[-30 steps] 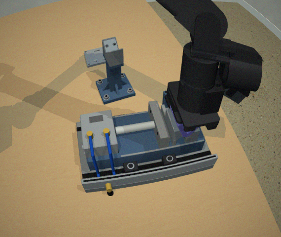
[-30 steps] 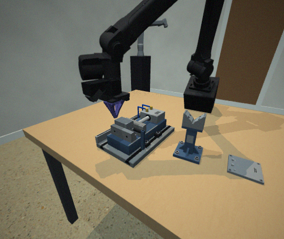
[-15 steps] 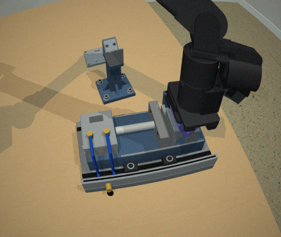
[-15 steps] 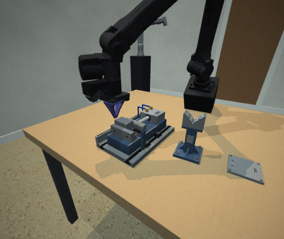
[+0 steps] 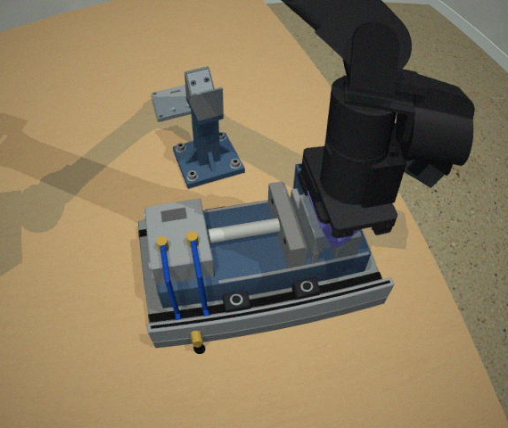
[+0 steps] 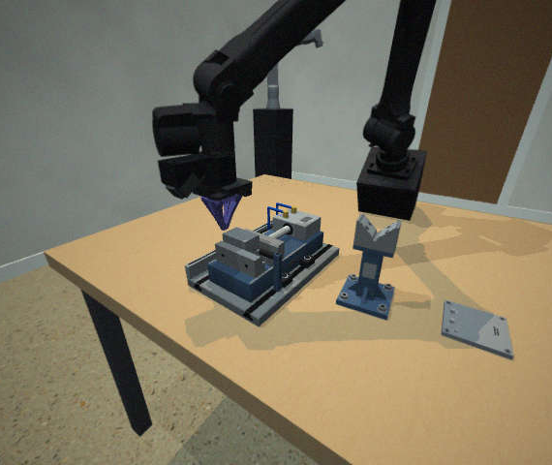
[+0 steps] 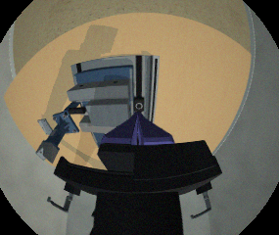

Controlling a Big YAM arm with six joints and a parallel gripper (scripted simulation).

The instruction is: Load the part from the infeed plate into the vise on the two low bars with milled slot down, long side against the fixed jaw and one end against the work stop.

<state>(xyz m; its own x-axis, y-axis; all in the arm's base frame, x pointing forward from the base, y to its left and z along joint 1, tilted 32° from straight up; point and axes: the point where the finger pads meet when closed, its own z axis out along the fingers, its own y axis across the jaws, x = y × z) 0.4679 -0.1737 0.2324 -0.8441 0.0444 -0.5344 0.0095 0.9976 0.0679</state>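
Observation:
The vise [image 5: 263,262] stands on the table with its jaws apart; it also shows in the exterior view [image 6: 261,260]. A grey block, the part [image 5: 304,223], lies between the moving jaw [image 5: 284,226] and the fixed jaw [image 5: 348,249], close to the fixed jaw. I cannot see its slot. My gripper [image 5: 337,234] hangs just above the fixed-jaw end of the vise. Its purple fingers are shut together on nothing, as the exterior view [image 6: 222,222] and the wrist view [image 7: 137,127] show. The infeed plate [image 6: 476,327] is bare.
The V-block [image 5: 206,133] on its blue stand is behind the vise and holds nothing. The air cylinder [image 5: 178,239] with blue hoses sits at the vise's left end. The table edge runs close to the right of the vise.

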